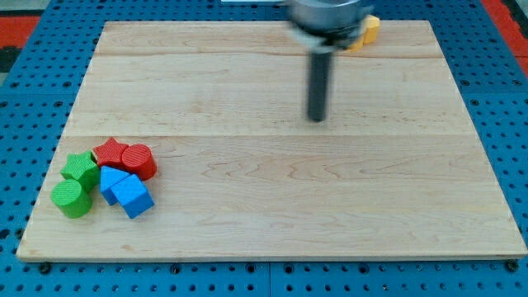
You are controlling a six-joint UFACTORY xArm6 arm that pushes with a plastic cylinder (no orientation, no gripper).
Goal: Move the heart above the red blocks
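Observation:
My tip (317, 119) is on the board's upper middle, far from all blocks. A yellow block (367, 31), partly hidden behind the arm, sits at the view's top edge of the board; its shape cannot be made out. A red star (110, 153) and a red cylinder (139, 160) lie together at the view's lower left. No other heart-shaped block shows clearly.
Beside the red blocks lie a green star (81, 167), a green cylinder (72, 199), and two blue blocks (130, 195) touching each other. The wooden board (330, 206) rests on a blue perforated table.

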